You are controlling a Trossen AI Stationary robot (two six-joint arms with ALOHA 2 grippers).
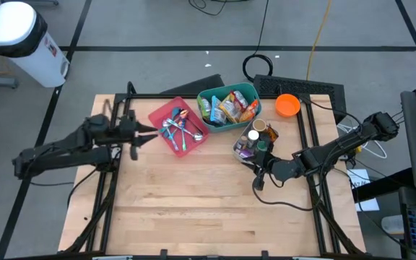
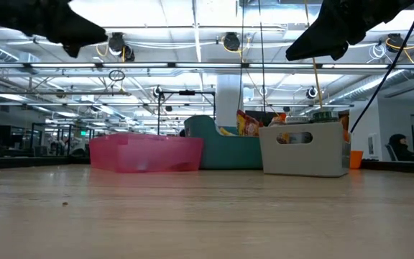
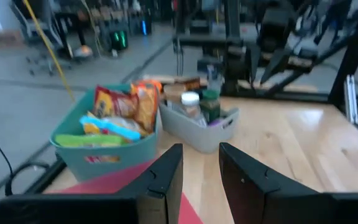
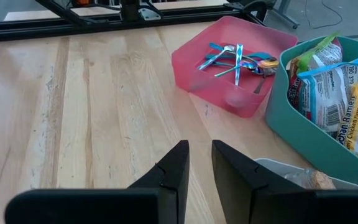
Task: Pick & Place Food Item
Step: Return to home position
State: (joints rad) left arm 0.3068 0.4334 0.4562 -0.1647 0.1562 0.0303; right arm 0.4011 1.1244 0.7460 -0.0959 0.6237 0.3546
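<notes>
A teal bin at the table's far middle holds several food packets; they also show in the left wrist view and the right wrist view. My left gripper hovers above the table just left of the pink bin, its fingers a little apart and empty. My right gripper hovers near the grey bin's near side, its fingers a little apart and empty. In the low view both arms are high above the table.
The pink bin holds several spoons. The grey bin holds jars and bottles. An orange bowl sits at the far right. Bare wooden tabletop lies on the near half. Black frame rails run along both sides.
</notes>
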